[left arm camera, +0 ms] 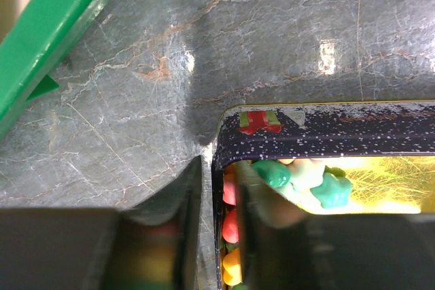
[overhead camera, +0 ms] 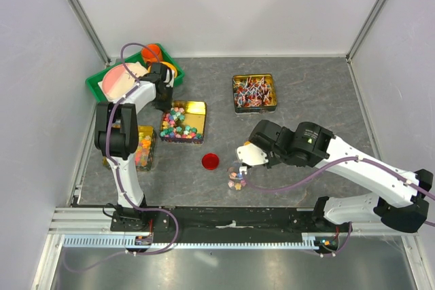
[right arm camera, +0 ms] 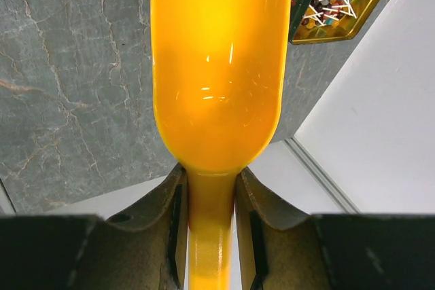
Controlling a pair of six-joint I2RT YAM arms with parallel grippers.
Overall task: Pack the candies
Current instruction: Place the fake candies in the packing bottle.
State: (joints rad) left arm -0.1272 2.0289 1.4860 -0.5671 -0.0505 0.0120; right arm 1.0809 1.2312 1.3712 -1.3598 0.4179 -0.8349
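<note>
The candies (overhead camera: pixel 178 123) are small pastel stars heaped in a gold tin (overhead camera: pixel 198 111). In the left wrist view teal candies (left arm camera: pixel 331 190) lie just inside the tin's dark speckled wall (left arm camera: pixel 326 130). My left gripper (left arm camera: pixel 219 168) stands narrowly open astride that wall, one finger outside and one inside, each a little apart from it. My right gripper (right arm camera: pixel 211 176) is shut on the handle of an empty yellow scoop (right arm camera: pixel 217 66). In the top view the right gripper (overhead camera: pixel 246 156) hangs just above a small clear jar (overhead camera: pixel 236 178) holding some candies.
A red lid (overhead camera: pixel 211 161) lies left of the jar. At the back is a tin of lollipops (overhead camera: pixel 254 92). A tin of gummies (overhead camera: pixel 139 147) sits by the left arm. A green bin (overhead camera: pixel 109 89) with a pink plate stands back left.
</note>
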